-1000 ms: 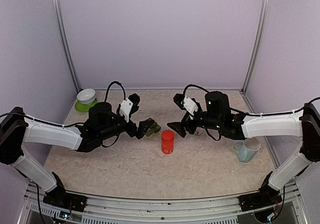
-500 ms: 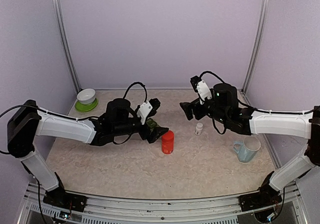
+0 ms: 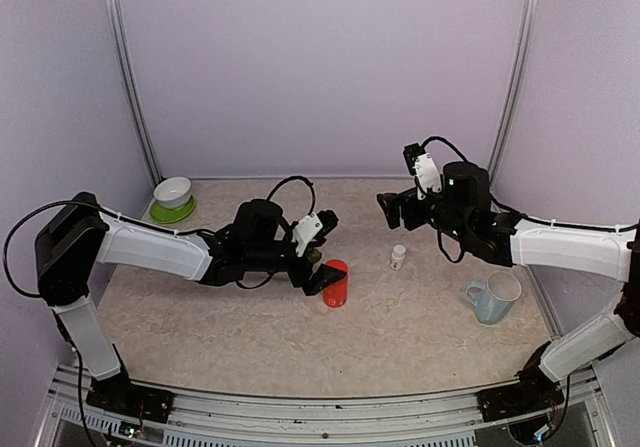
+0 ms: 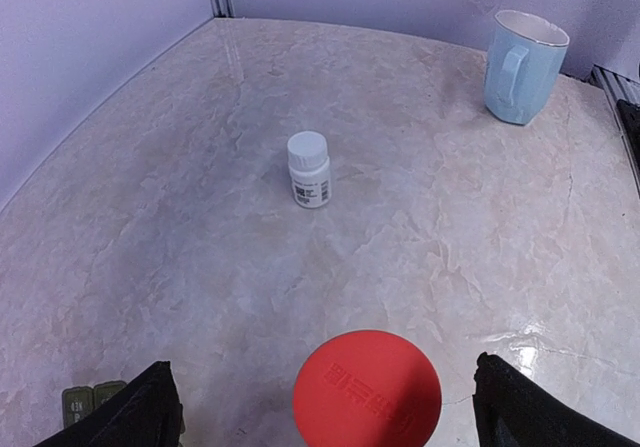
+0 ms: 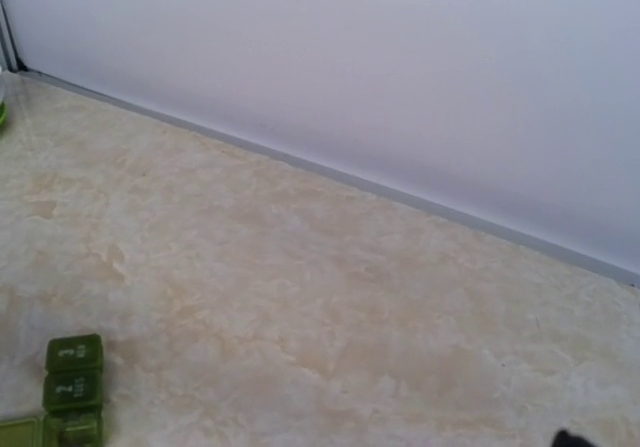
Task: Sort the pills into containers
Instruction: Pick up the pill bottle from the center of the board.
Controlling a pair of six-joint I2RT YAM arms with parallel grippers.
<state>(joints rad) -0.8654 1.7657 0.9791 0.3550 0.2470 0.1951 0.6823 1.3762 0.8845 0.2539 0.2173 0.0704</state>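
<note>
**Left fingers straddle the red bottle; green containers lie just beside them**

Top view: the left fingers (image 3: 318,278) reach the red bottle (image 3: 336,285) at mid-worktop (image 3: 250,337). The right fingers (image 3: 392,211) hang above the worktop, well apart from it. They are spread. A white pill bottle (image 3: 398,257) stands just below the right fingers in this view, and a pale blue mug (image 3: 493,298) stands far to the right.

Left wrist view: the fingers are spread, with the red cap between them and untouched. Raised lettering on the cap is too small to read, as is the white bottle's label. The containers, dark green, lie just beside the left-hand finger.

Right wrist view: the containers (image 5: 72,372) lie far off to the left of the one fingertip showing. Their lids carry pale marks that I cannot read.
</note>
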